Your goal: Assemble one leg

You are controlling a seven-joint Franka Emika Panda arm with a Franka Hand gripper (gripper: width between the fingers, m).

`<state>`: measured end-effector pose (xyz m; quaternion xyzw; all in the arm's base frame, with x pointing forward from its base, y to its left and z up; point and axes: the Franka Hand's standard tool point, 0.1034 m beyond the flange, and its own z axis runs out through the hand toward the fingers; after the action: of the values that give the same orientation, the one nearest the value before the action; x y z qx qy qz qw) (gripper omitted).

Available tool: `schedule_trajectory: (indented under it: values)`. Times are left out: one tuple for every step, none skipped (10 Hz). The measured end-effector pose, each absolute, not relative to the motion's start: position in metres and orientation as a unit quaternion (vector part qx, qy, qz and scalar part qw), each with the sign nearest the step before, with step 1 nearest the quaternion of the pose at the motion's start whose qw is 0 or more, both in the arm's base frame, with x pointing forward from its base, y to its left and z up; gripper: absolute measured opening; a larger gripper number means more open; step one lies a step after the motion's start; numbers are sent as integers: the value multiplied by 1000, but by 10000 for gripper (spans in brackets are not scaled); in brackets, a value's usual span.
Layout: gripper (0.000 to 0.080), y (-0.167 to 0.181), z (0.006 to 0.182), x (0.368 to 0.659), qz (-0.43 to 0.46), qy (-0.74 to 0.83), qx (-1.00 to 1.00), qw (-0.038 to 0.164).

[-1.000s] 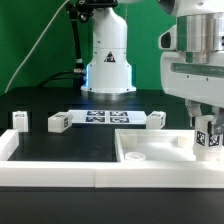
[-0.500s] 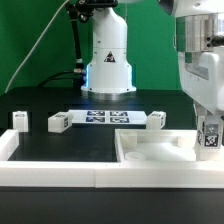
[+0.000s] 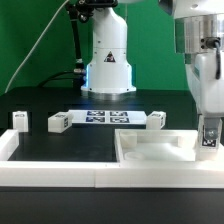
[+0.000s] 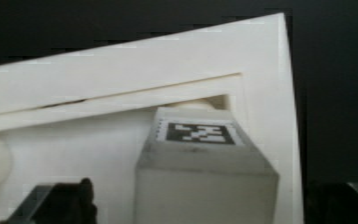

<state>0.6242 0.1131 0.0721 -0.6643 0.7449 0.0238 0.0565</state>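
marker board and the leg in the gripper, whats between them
In the exterior view, one loose leg lies between the marker board and the leg in the open gripper; otherwise black table and the white panel's edge.

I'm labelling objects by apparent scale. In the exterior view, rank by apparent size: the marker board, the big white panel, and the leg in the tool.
1. White panel, largest.
2. Marker board.
3. Leg, smallest, in the open tool.
The panel is nearer the camera, which exaggerates it.

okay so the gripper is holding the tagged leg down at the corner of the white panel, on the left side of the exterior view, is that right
Not quite. The gripper has let go of the tagged leg at a corner of the white panel, and on the exterior view's right, not its left. The exterior view shows this; the wrist view shows the leg sitting in the panel's corner.
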Motion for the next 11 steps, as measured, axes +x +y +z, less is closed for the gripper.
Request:
schedule_trajectory:
  values:
    - [612,113,72,624,24,740,-669,57]
    - [642,113,72,624,21,710,-702,57]
    - [647,113,72,623,18,663,-746,57]
    - [647,115,72,623,16,637,-769,57]
    - [649,115,72,623,13,588,-806,58]
    - [649,115,72,623,9,547,-835,58]
    - [649,115,72,623,6,501,-863,59]
    - [649,115,72,623,4,479,-876,59]
    - [649,115,72,624,1,424,-904,56]
    - [649,116,74,625,0,371,-927,48]
    - [649,117,76,628,-3,303,-952,43]
